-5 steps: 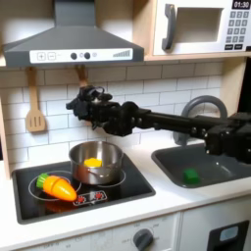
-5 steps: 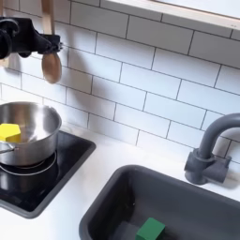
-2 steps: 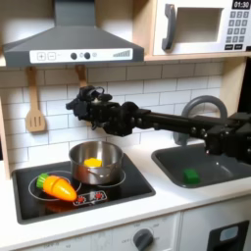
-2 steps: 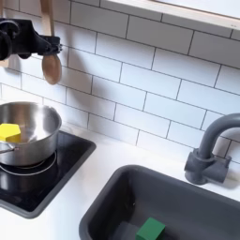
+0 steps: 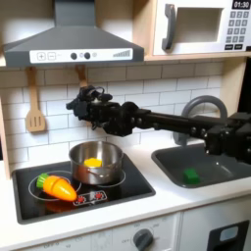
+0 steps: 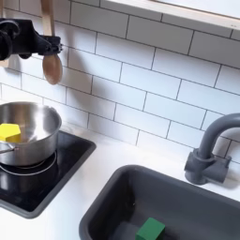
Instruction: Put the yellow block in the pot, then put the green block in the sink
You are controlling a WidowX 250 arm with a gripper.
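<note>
Nearest the camera in the first exterior view is an orange toy carrot [image 5: 57,186], lying on the black stovetop [image 5: 123,192] at its left. Just behind it, on the burner, sits the steel pot [image 5: 97,163], and the yellow block [image 5: 92,162] is inside it. The second exterior view shows the same: the yellow block [image 6: 8,132] rests on the floor of the pot [image 6: 28,131], toward the second exterior view's left.

Over on the right the dark grey sink [image 5: 231,171] has the green block [image 5: 190,175] lying in the basin, and in the second exterior view the green block [image 6: 149,230] sits near the front edge of the sink [image 6: 112,202], with the arched faucet [image 6: 212,150] behind.

Farther back, the black arm reaches from the right across to the gripper [image 5: 78,101], which hangs up above the pot and well apart from it, in front of the white tiled wall. It holds nothing, but I honestly can't tell whether its fingers are apart or together. A wooden spatula [image 5: 35,108] hangs on the wall at far left.
</note>
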